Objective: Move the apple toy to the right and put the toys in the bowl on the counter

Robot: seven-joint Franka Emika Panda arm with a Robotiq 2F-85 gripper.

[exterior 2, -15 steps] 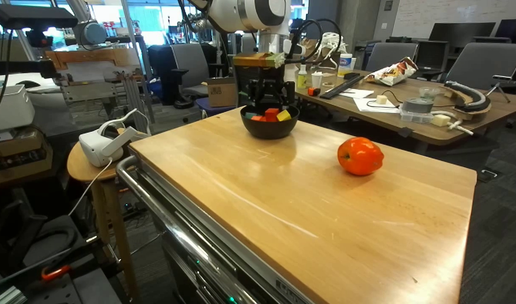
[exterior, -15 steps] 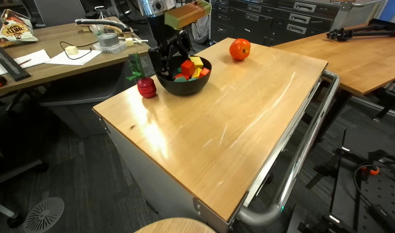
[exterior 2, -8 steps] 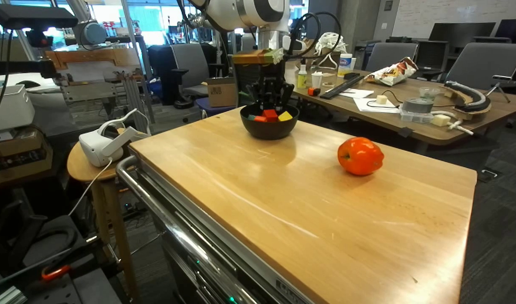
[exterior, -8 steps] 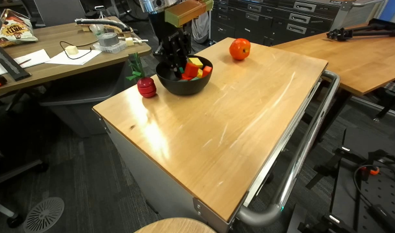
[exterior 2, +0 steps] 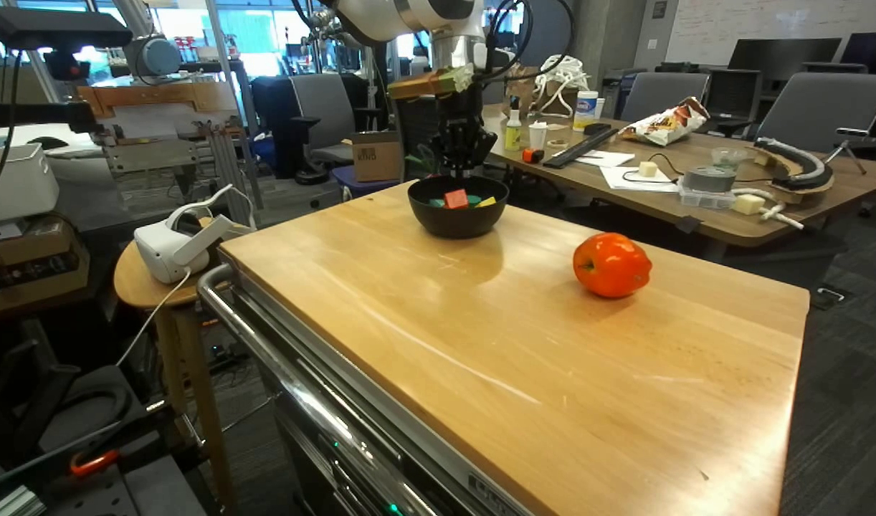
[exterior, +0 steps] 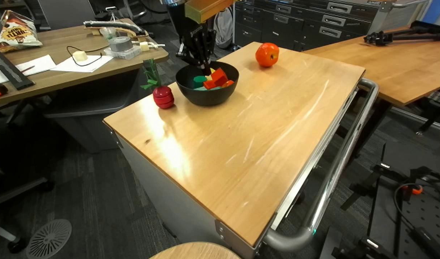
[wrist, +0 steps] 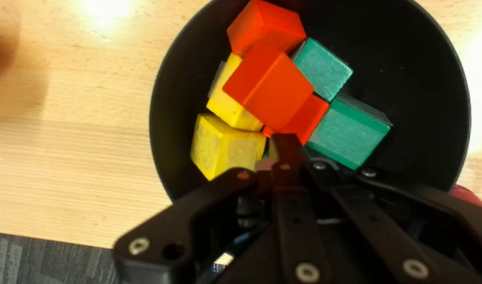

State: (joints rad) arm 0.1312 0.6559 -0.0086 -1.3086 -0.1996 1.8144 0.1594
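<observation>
Office-type room, dark grey carpet (exterior: 94, 205), dark drawer cabinet (exterior: 274, 27) along the top of the frame in an exterior view. Light wooden surface (exterior: 248, 136) takes the middle, grain and scratches visible, metal rail (exterior: 328, 190) down its right side. Robot arm (exterior 2: 395, 20) at top centre in an exterior view. Round stool (exterior 2: 131, 281) at left there, white headset (exterior 2: 167, 251) on it. Black bowl (exterior: 205, 98) upright on the surface, above frame centre in both exterior views. Claw (exterior: 206, 67) over the bowl, jaws together; can't tell if the tips touch a block. Apple toy (exterior 2: 611, 265), orange-red, on the surface, right of the bowl in both exterior views, well apart from it. Dark-red round toy (exterior: 163, 97), green leafy top (exterior: 152, 75), just left of the bowl in an exterior view; partly visible lower right in the wrist view. Inside the bowl, wrist view: red block (wrist: 280, 90) tilted atop the pile, upper centre; yellow blocks (wrist: 235, 146) to its left, green blocks (wrist: 324, 69) to its right.
</observation>
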